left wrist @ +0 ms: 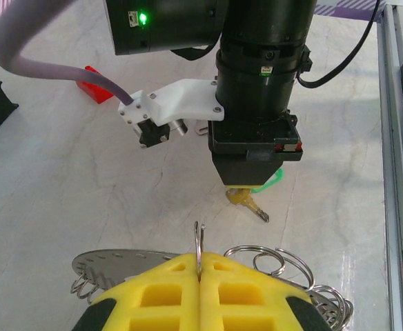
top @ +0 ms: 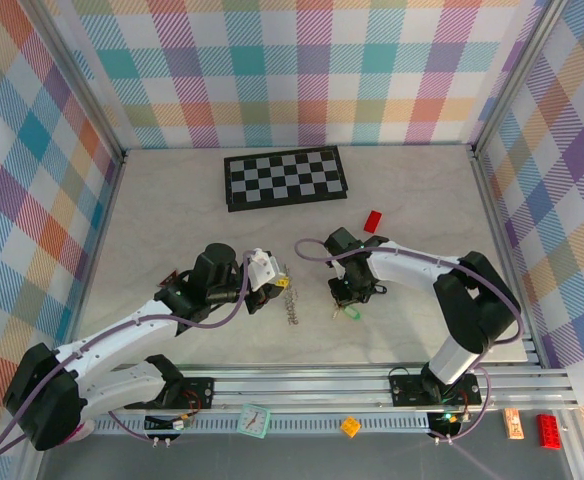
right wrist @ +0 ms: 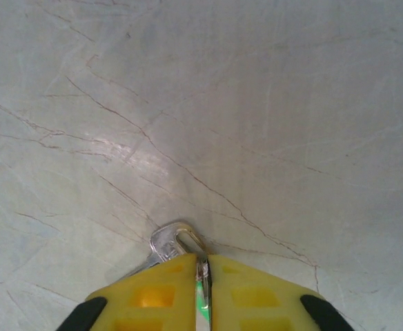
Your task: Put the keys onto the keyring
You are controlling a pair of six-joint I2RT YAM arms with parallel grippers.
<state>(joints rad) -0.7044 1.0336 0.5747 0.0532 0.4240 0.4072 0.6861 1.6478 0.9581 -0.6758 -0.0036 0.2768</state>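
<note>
Where the left arm reaches in from the near-left corner of the table (top: pixel 162 200), the left gripper (top: pixel 280 285) sits a little left of the table's middle, toward the near edge. In the left wrist view its yellow fingers (left wrist: pixel 153 296) are pressed flat together, clenched on one upright wire loop (left wrist: pixel 198 238) of the keyring (left wrist: pixel 108 262). The keyring's flat grey plate spreads out low under the fingers, and more loops fan out on its right side. I cannot tell whether the plate rests on the table or hangs just above it.

A chequered board (top: pixel 285 177) lies flat at the middle of the far edge.

Right of the keyring, near it but apart, the right gripper (top: pixel 349 298) points down at the table. In the right wrist view its yellow fingers (right wrist: pixel 257 293) are closed to a thin slit, grasping a bunch with a brass key and a separate green tag (right wrist: pixel 176 241). Green plastic shows in the slit, and a silver metal piece sticks out ahead and touches the table.

A red block (top: pixel 373 221) lies further right, on the far side of the right gripper.

Writing: a small label (left wrist: pixel 263 69) on the right arm's wrist housing is too small to read. A green lamp (left wrist: pixel 143 17) is lit above it.
</note>
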